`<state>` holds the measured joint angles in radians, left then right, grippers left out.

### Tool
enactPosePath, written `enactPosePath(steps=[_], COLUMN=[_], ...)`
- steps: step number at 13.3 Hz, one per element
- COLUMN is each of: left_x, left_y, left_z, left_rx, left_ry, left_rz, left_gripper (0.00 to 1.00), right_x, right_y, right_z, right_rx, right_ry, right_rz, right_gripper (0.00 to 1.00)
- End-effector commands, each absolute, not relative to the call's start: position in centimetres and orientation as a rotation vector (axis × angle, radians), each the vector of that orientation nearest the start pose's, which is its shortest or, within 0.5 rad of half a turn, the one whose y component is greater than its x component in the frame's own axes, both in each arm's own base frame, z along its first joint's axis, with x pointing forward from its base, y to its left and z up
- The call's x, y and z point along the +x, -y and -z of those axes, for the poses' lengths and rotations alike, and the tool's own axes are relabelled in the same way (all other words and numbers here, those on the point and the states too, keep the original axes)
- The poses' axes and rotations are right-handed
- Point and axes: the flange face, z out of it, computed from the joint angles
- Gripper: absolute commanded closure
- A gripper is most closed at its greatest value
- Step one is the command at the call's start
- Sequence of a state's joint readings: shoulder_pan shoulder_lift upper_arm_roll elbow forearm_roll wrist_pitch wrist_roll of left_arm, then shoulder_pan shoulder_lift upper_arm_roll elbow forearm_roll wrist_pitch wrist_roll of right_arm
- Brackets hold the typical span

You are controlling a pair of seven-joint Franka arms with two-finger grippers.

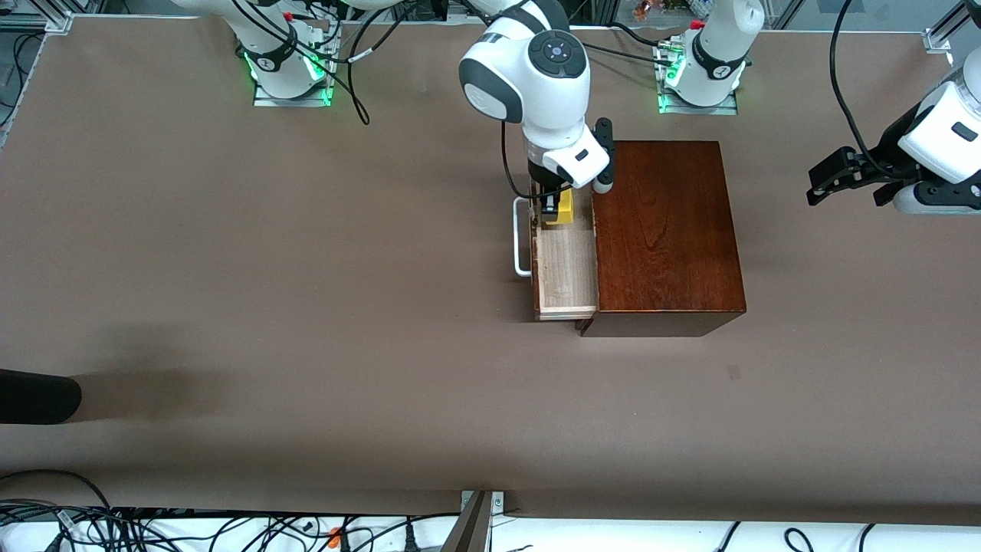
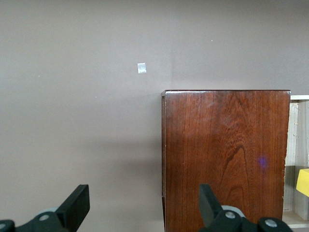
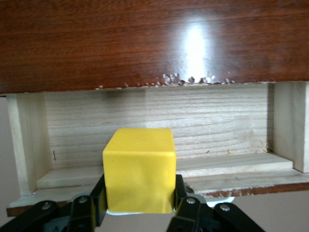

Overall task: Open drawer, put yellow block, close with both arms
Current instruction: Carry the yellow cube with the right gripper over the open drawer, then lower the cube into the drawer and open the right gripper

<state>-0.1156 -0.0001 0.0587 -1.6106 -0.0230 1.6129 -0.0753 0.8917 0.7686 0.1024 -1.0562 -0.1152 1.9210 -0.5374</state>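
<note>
A: So, what does the right gripper [image 1: 553, 208] have?

B: Its fingers [image 3: 186, 203] clamp the yellow block [image 1: 563, 207], just above centre of the front view, over the pulled-out drawer [image 1: 567, 268].

A: Is anything inside the drawer?

B: Its pale floor shows bare below the block. The tray runs lengthwise down the frame and its white handle [image 1: 521, 238] faces the right arm's end of the table.

A: And the left gripper [image 1: 831, 180]?

B: At the frame's right edge, fingers [image 2: 77, 205] spread, waiting over the brown table [image 1: 230, 268] beside the reddish-brown box [image 1: 667, 230].
</note>
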Motion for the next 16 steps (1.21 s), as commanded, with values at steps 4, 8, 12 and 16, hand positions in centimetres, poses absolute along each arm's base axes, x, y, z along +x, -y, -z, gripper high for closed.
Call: enactPosePath(steps=[4,8,12,16], left_x=[56.2,56.2,56.2,56.2], left_y=[3.4,3.5,3.5,3.5], left_z=[-61.5,-61.4,-61.5,-61.5], left_rx=[-3.178,-3.178,-3.178,-3.178], left_ry=[0.031,0.029,0.029,0.029], left_rz=[0.016,0.013,0.016,0.016], left_gripper=[0.00,0.00,0.00,0.00], right_x=[44.5,44.3,44.1,44.5], right_y=[-63.5,-63.6,-63.9,-63.7], right_z=[-36.8,-34.5,-33.3,-33.5], right_rx=[-2.295,-2.304,-2.300,-2.308], right_ry=[2.243,2.285,2.299,2.313], right_rz=[0.138,0.092,0.088,0.098], right_gripper=[1.00,1.00,1.00,0.01])
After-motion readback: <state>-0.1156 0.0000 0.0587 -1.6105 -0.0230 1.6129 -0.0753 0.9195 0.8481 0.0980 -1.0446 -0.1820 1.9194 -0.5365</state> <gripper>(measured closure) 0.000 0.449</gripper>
